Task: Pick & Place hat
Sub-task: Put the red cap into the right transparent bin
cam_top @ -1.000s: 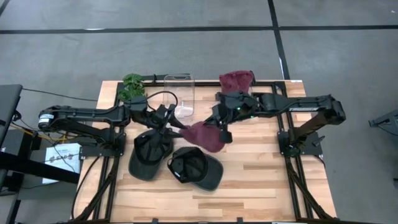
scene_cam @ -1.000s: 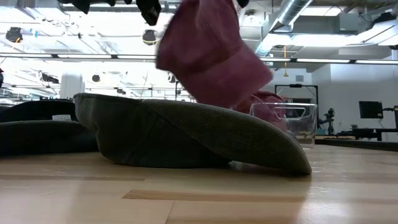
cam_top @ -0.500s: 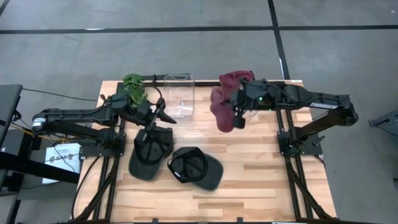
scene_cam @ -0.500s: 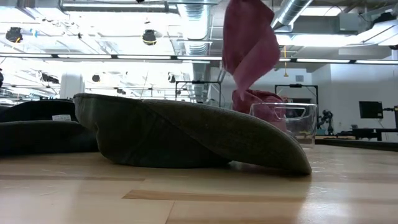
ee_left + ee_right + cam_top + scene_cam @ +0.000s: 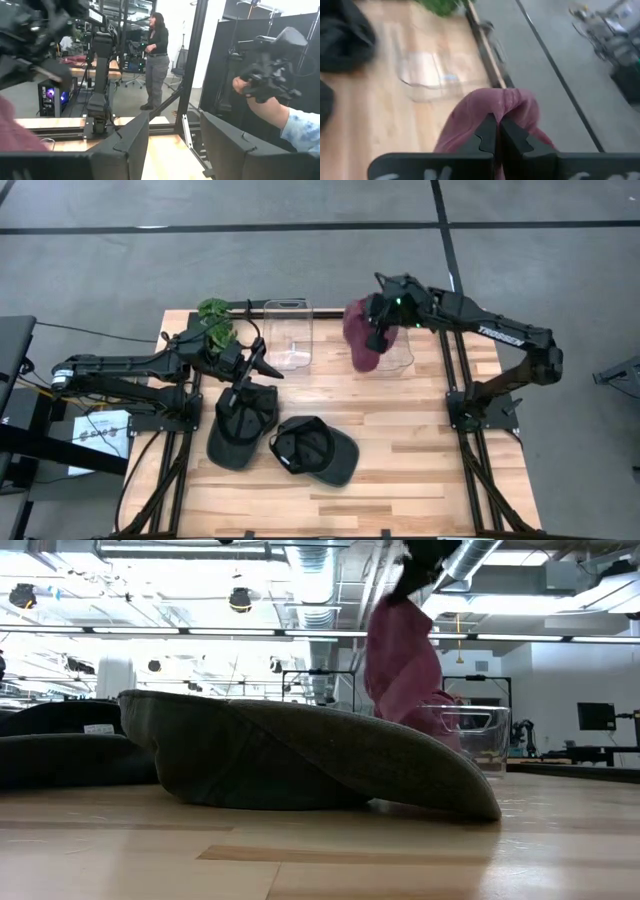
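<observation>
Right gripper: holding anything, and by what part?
Yes. The right gripper is shut on the maroon hat, pinching a fold of its fabric; the rest hangs below.

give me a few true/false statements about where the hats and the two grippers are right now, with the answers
1. The right gripper is shut on the maroon hat. True.
2. The maroon hat lies flat on the table. False: it hangs from the right gripper above the table's far side.
3. Two dark hats rest on the table, the left dark hat and the right dark hat. True.
4. The left gripper holds a dark hat. False: it is open and empty, above the left dark hat.
5. The clear bin near the plant is full of hats. False: it looks empty.
</observation>
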{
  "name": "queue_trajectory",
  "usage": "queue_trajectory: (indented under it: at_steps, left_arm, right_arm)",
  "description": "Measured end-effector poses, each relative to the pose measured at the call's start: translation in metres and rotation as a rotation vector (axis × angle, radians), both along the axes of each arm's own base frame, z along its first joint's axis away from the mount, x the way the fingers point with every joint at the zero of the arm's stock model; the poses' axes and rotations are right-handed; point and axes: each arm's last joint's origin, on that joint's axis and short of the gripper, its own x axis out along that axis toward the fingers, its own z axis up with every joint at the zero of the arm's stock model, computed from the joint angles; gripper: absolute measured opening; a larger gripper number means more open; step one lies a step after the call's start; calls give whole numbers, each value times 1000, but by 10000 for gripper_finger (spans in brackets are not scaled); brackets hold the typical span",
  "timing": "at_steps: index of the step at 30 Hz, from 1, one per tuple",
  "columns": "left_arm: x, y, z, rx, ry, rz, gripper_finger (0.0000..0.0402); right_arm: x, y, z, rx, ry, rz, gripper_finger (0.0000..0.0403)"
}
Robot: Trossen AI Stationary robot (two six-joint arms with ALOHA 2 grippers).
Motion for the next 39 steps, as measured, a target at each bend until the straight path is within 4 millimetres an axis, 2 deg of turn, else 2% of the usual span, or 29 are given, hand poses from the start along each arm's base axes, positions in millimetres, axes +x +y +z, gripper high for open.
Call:
queue_trajectory:
  at_steps: [5, 11, 20, 28, 33, 39]
  left_arm:
    - [0, 0, 0, 0, -1, 0, 176]
    - [0, 0, 0, 0, 1, 0, 176]
    - [0, 0, 0, 0, 3, 0, 176]
    - [0, 0, 0, 0, 4, 0, 176]
    - [0, 0, 0, 0, 4, 0, 176]
    - [0, 0, -1, 8, 4, 1, 176]
  right_arm:
    - [-16, -28, -6, 11, 67, -98, 0]
    - [-28, -49, -6, 30, 60, -137, 0]
    - [-32, -54, 0, -63, 72, -87, 0]
    - [-49, -62, 11, -142, 66, -94, 0]
    - [-61, -67, 7, -100, 117, -128, 0]
    - [-69, -66, -1, 38, 134, -51, 0]
